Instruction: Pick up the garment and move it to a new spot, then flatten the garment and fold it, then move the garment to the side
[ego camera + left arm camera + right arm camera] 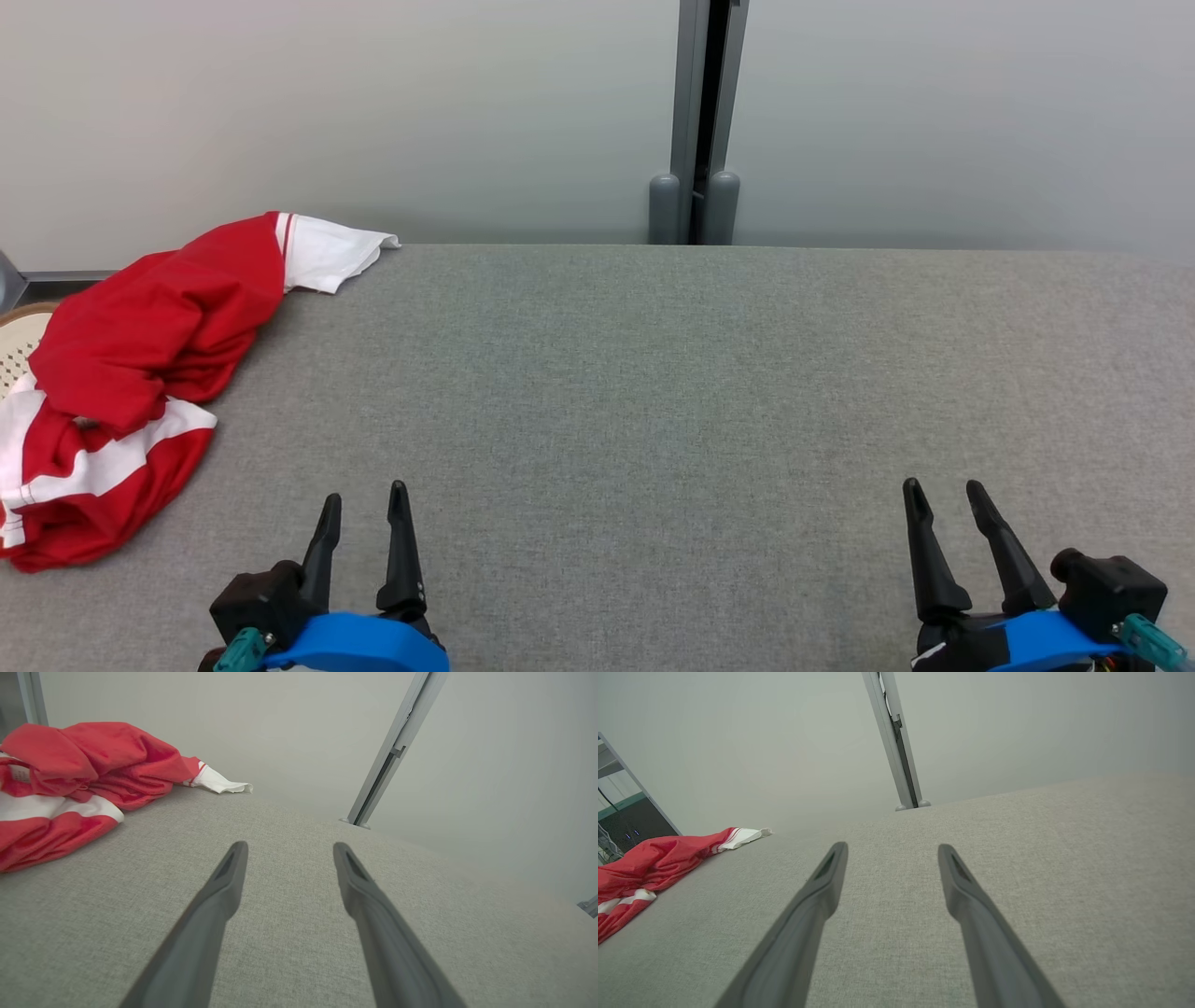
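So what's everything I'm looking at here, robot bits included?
garment: one, red and white, crumpled at the table's left edge.
table: one, grey cloth top, across the foreground.
perforated round thing: one, cream, left of the table, partly hidden by the garment.
wall panels: two, pale grey, behind the table.
post: one, grey, upright between the panels.
left gripper: one, dark fingers, open and empty, lower left.
right gripper: one, dark fingers, open and empty, lower right.

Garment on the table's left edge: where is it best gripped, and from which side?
Probably the raised red fold of the garment, taken by the open left gripper coming from the middle of the table. The heap is crumpled, so that fold stands up to pinch, and bare surface lies on that side.
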Robot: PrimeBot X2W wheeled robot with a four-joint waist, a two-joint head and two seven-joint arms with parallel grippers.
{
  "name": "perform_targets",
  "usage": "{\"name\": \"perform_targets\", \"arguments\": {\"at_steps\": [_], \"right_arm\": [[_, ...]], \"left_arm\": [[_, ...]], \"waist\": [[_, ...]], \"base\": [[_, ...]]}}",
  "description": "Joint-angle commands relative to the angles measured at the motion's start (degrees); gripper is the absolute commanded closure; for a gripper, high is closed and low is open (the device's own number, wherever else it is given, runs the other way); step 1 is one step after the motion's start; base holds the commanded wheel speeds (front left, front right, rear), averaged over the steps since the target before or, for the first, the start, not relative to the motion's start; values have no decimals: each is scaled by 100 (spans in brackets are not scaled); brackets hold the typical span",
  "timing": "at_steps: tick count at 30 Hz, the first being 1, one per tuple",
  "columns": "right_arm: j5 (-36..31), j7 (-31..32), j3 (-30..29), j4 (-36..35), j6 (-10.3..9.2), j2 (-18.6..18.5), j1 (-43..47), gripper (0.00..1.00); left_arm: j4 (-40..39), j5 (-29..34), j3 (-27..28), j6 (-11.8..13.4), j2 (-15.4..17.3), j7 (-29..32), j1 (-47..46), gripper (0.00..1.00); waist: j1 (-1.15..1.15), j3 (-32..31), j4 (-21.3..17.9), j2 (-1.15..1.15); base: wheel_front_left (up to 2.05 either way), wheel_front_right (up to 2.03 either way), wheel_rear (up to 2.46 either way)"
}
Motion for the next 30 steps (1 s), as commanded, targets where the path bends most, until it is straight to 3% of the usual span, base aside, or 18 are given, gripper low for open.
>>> {"name": "perform_targets", "arguments": {"at_steps": [1,30], "right_arm": [[-170,-59,13,-21,11,-47,38,0],[-1510,-384,-26,216,9,-55,169,0]], "left_arm": [[-10,153,-32,12,14,-51,16,0],[311,1164,-206,94,15,-379,166,0]], "waist": [[0,2,2,0],[0,-94,42,0]], "base": [[0,0,0],[0,0,0]]}}
